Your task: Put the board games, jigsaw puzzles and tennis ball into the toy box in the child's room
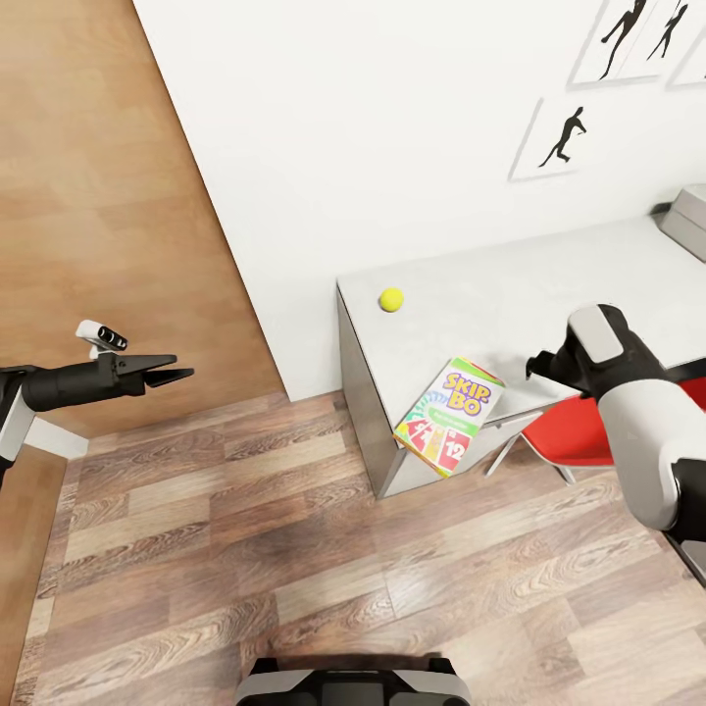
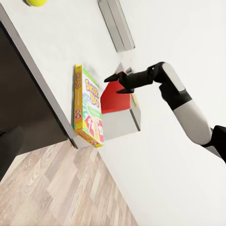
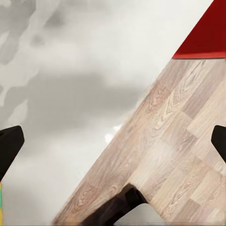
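skip-bo box (image 1: 449, 416), white-green-red, overhangs pale table (image 1: 549, 270) edge.

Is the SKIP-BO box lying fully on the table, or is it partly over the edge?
Partly over: the SKIP-BO box lies flat with its lower end past the table front edge.

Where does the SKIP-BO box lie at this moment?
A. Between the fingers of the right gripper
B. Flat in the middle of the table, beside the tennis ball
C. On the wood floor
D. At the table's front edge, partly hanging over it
D: in the head view the SKIP-BO box sits at the front edge of the table with its lower end past it, apart from the tennis ball and the right gripper.
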Controlling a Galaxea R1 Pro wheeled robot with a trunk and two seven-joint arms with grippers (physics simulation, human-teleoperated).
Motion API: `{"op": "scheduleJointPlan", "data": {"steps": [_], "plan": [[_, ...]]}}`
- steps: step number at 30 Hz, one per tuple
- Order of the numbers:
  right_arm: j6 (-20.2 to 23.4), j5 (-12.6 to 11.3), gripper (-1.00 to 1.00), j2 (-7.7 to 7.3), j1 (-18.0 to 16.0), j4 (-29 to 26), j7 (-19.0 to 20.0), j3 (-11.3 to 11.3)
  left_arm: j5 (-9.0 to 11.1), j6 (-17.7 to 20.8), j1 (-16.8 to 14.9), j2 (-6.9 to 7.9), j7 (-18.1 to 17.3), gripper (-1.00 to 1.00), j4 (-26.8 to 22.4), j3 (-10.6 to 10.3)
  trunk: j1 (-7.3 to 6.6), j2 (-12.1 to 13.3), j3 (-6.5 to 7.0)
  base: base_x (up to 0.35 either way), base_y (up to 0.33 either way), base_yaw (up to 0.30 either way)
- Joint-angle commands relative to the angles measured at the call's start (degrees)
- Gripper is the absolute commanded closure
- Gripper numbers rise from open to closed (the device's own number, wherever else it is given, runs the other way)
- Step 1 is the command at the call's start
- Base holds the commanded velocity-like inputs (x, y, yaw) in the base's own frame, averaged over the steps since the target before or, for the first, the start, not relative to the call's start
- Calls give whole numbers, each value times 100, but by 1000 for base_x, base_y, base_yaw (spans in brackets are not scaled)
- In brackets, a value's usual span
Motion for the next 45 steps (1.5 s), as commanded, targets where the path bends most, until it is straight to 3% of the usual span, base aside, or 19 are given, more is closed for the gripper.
{"op": "scheduleJointPlan", "data": {"steps": [1,10,45], "plan": [[14,-61,-100,0,0,76,-48,-3,0,61,-3,2,-21,-100,0,-5,3,-9,-8,-25,0,0],[35,-68,-100,13,3,355,-8,-1,1,64,-3,5,-21,-100,-1,-1,3,-9,-8,-23,0,0],[40,-69,-100,53,4,376,4,-1,1,64,-3,0,-21,-100,-2,-7,3,-9,-8,-21,35,0]]}}
